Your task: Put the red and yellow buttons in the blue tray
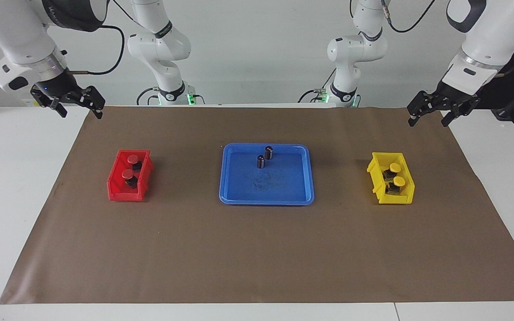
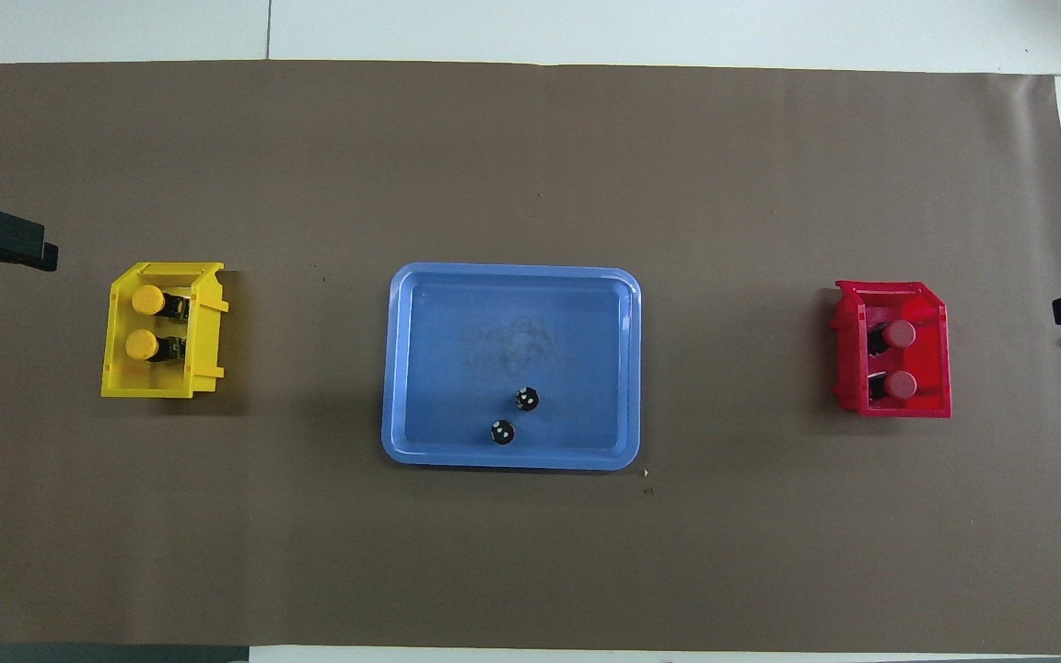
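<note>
Brown paper covers the table. Facing view: the blue tray [image 1: 266,189] sits mid-table; red buttons [image 1: 128,166] in a red bin [image 1: 116,187], yellow buttons [image 1: 395,174] in a yellow bin [image 1: 375,178]. Both the left gripper [image 1: 432,115] and right gripper [image 1: 78,109] hang wide, empty, over the robots' edge; move above a cap, then drop straight onto it. Overhead view: the two dark cylinders [image 2: 514,415] crowd the tray's robot-side rim, so you should release farther out.

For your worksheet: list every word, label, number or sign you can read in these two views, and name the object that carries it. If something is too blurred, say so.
None can be read.
Right arm's dark upper casing: white lettering, cut off and too blurred to read.
Two dark cylinders in the blue tray: small white marks on their tops, not legible as characters.
Red bin, yellow bin, red buttons, yellow buttons: no text visible.
</note>
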Controlling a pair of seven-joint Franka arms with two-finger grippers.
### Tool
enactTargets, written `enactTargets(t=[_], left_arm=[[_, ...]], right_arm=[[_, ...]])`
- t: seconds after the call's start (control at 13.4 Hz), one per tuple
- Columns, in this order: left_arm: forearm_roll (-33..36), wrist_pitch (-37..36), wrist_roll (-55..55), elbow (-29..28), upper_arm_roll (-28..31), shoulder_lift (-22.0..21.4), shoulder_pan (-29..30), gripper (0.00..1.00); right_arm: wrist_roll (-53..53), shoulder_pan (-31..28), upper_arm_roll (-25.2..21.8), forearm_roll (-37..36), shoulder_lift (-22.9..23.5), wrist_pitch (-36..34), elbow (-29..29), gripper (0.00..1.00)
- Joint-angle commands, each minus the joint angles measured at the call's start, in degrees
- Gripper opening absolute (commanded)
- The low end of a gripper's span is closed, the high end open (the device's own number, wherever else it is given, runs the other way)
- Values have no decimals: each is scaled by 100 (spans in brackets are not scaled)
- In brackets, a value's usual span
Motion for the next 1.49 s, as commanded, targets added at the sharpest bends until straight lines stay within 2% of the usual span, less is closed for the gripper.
enactTargets(t=[0.0,0.3,0.6,0.75,0.89,1.12,1.27,1.42], left_arm=[[-104,-52,7,-168,16,-164,-28,100],[-112,-43,-125,-274,16,-217,-151,100],[-112,-8,-108,-370,16,-269,-168,100],[-112,18,-99,-362,25,-269,-134,100],[-112,27,-37,-388,25,-278,-98,100],[-104,219,-72,-896,34,-532,-159,100],[-104,370,-107,-960,25,-560,-204,100],[-112,379,-125,-959,16,-559,-308,100]], right_arm=[[-230,-32,23,108,-77,173,-108,97],[-239,-32,23,109,63,630,-108,81],[-353,-84,23,389,703,1288,-196,75],[-476,-76,23,469,784,2076,-790,70],[-477,-32,23,469,766,2720,-1363,69],[-485,-23,23,478,715,3423,-2082,67],[-485,108,23,478,574,3793,-2514,64],[-477,126,23,478,529,3970,-2700,61]])
